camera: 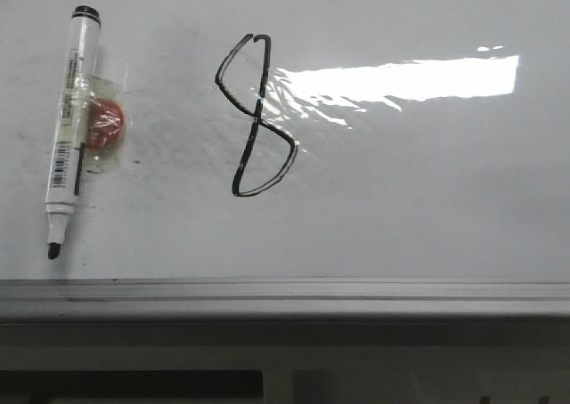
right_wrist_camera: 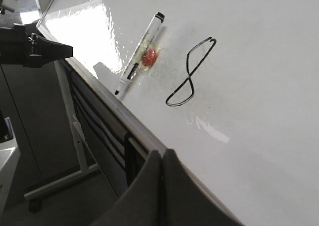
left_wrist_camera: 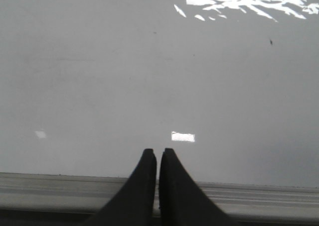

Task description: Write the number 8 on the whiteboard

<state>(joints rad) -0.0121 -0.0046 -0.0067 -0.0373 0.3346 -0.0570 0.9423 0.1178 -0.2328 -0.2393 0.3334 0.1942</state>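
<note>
Glossy board: the whiteboard [camera: 419, 208] fills the front view, white-grey, with a bright band of glare to the right of the drawn figure and faint grey smudges around the marker.
Edge rail: a grey metal rail [camera: 285, 297] runs along the board's near side, below the writing.
Number 8: the number 8 [camera: 256, 115] is drawn in thin black line near the middle of the board, angular and slanted, its upper loop left slightly unclosed at the top; in the right wrist view it shows as 1 leaning outline [right_wrist_camera: 192, 72] just beside the marker.
Marker pen: a white marker [camera: 69, 128] lies on the board well to the left of the figure, black cap end away from the rail and dark tip pointing toward the rail, barcode label on its barrel.
Red piece: a round red object [camera: 105, 124] sits against the middle of the marker's barrel, under what looks like clear tape.
Left gripper: the left gripper [left_wrist_camera: 158, 154] has its 2 black fingers [left_wrist_camera: 144, 186] pressed together with nothing between them, over the rail and the bare board; part of this arm [right_wrist_camera: 35, 46] also shows off the board's far corner in the right wrist view.
Right gripper: the right gripper [right_wrist_camera: 162, 154] likewise has its fingers [right_wrist_camera: 144, 191] closed on each other and empty, held near the rail, apart from the marker and the figure.
</note>
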